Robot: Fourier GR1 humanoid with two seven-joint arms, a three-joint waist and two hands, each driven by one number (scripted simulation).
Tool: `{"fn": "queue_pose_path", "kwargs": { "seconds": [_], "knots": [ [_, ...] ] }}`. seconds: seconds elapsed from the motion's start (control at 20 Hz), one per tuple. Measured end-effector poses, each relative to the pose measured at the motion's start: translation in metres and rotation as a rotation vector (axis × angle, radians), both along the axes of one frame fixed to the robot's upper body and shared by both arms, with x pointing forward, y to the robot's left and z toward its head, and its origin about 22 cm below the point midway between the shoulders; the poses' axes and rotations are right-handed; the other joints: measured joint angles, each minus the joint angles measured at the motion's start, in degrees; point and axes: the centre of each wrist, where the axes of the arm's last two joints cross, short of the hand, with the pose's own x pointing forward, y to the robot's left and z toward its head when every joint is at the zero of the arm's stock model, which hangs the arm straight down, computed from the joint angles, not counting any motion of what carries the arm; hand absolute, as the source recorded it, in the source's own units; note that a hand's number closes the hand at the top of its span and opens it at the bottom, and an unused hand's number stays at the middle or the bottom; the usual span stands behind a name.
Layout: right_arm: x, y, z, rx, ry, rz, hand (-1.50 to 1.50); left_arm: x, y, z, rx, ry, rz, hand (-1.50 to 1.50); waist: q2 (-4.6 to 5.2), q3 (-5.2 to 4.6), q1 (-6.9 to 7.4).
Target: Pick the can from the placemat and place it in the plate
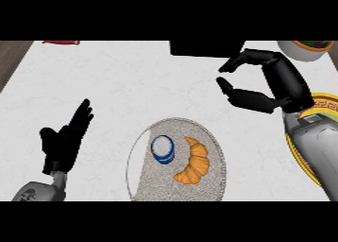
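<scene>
Nothing of the task looks done yet: the can stands on the round grey placemat at the middle of the white worktop, and neither hand touches it.

At the left, the left hand rests with its fingers straight and pointing up, holding nothing. On the placemat, the blue and white can sits upright just beside a croissant, which lies to its right. Further right, the right hand hangs above the worktop, well apart from the can, with its thumb and fingers spread in a wide curve around nothing. The yellow-rimmed plate shows at the right edge, largely hidden by the right forearm, so I cannot tell what it holds. The grasp, carry and placing all remain.
</scene>
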Motion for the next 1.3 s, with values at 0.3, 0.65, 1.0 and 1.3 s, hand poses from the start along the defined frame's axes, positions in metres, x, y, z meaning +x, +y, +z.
{"fn": "queue_pose_path", "kwargs": {
  "seconds": [0.3, 0.65, 1.0, 1.3],
  "knots": [
    [0.018, 0.033, -0.055, 0.141, 0.021, -0.017, -1.5, -0.014, -0.013, -0.023, -0.1, 0.139, -0.013, 0.0, -0.67, 0.22, -1.24],
    [0.033, 0.038, -0.044, -0.017, 0.061, 0.084, -1.5, -0.022, -0.015, -0.028, -0.134, 0.193, -0.002, 0.0, -1.29, 0.24, -2.37],
    [0.03, 0.056, -0.013, -0.404, 0.167, 0.228, -1.5, -0.021, -0.016, -0.028, -0.135, 0.2, 0.012, 0.0, -1.6, 0.19, -3.0],
    [0.005, 0.097, -0.007, -0.592, 0.217, 0.249, -1.5, -0.019, -0.017, -0.028, -0.134, 0.204, 0.011, 0.0, -1.6, 0.22, -3.17]
  ]
}}
